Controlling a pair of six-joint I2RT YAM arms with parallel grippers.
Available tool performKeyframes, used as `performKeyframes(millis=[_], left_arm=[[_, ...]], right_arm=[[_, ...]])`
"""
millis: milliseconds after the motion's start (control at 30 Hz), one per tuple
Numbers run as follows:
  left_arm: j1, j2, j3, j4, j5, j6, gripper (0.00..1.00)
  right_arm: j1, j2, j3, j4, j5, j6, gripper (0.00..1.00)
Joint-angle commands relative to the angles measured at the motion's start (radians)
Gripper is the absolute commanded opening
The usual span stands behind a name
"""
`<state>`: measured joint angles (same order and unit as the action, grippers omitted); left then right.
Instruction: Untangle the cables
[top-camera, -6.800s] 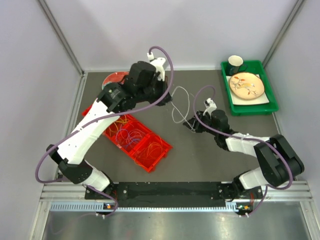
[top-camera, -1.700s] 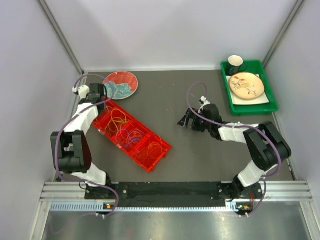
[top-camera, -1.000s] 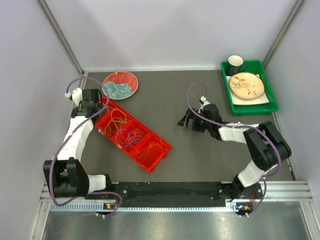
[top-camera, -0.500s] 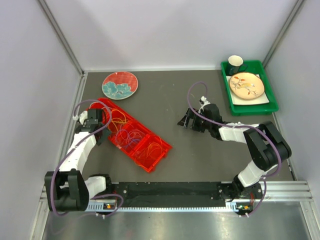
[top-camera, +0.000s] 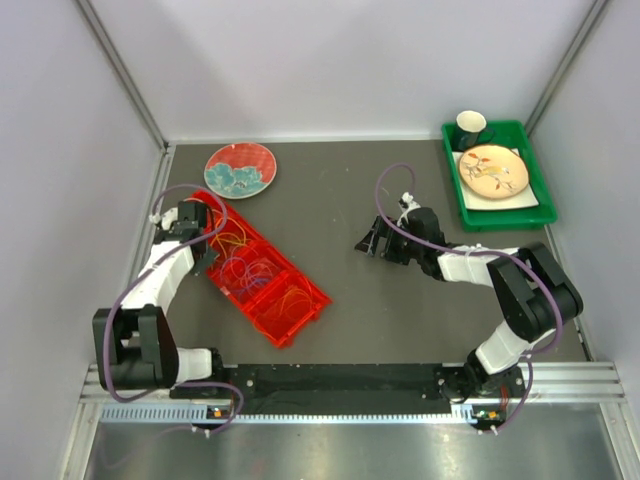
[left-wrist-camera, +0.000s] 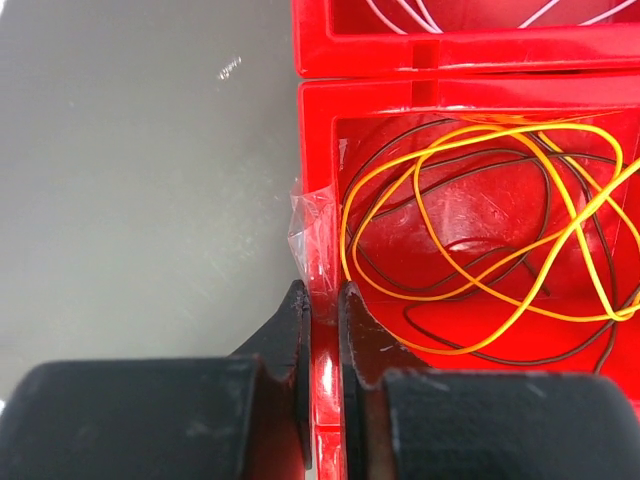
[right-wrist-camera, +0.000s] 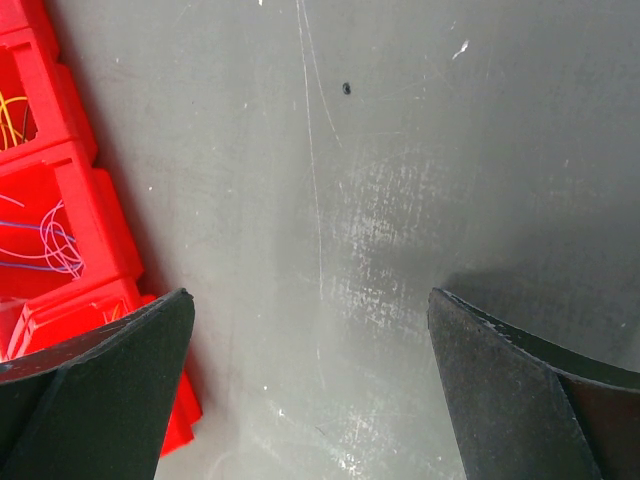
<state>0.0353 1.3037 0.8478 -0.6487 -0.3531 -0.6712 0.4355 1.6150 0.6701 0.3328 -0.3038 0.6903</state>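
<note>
Thin wire cables (top-camera: 250, 268) lying loose in the compartments of a red tray (left-wrist-camera: 370, 85), yellow loops (left-wrist-camera: 480, 215) crossing over and through a dark loop (left-wrist-camera: 548, 195) in the end compartment, white strands (left-wrist-camera: 400, 15) in the next, violet-blue strands (right-wrist-camera: 55, 245) tangled with them.

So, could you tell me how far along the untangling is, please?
Seemingly mostly done: cables sit sorted by compartment in the red tray. In hand: the left gripper pinches the tray's wall; the right gripper hangs open, empty. Left: yellow cables and a dark cable lie intertwined in one compartment.
</note>
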Motion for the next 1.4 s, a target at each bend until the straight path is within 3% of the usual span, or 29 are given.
performKeyframes(millis=[0,33,133,267,467,667,733,900,1100,1367], left_arm=[[0.003,0.014,0.095,-0.015,-0.093,0.099,0.05],[0.002,0.014,0.126,-0.038,-0.112,0.104,0.24],[0.003,0.006,0.167,-0.071,-0.150,0.114,0.48],[0.003,-0.062,0.163,-0.065,-0.104,0.122,0.62],[-0.060,-0.168,0.143,-0.062,0.080,0.104,0.56],[-0.317,-0.224,0.083,-0.055,0.141,0.030,0.56],[-0.420,-0.201,0.054,-0.019,0.193,0.024,0.48],[-0.590,-0.100,0.016,0.052,0.266,0.032,0.45],[-0.675,-0.029,0.010,0.211,0.348,-0.017,0.39],[-0.709,0.150,0.060,0.235,0.273,-0.096,0.30]], right_arm=[[-0.007,0.019,0.028,0.032,-0.014,0.005,0.99],[-0.007,0.019,0.028,0.035,-0.015,0.005,0.99],[-0.009,0.022,0.029,0.038,-0.017,0.006,0.99],[-0.011,0.026,0.032,0.038,-0.020,0.008,0.99],[-0.011,0.028,0.033,0.040,-0.020,0.009,0.99],[-0.011,0.031,0.034,0.035,-0.020,0.009,0.99],[-0.011,0.031,0.034,0.035,-0.018,0.008,0.99],[-0.011,0.033,0.034,0.034,-0.020,0.011,0.99],[-0.012,0.034,0.034,0.032,-0.021,0.012,0.99],[-0.011,0.034,0.034,0.032,-0.023,0.012,0.99]])
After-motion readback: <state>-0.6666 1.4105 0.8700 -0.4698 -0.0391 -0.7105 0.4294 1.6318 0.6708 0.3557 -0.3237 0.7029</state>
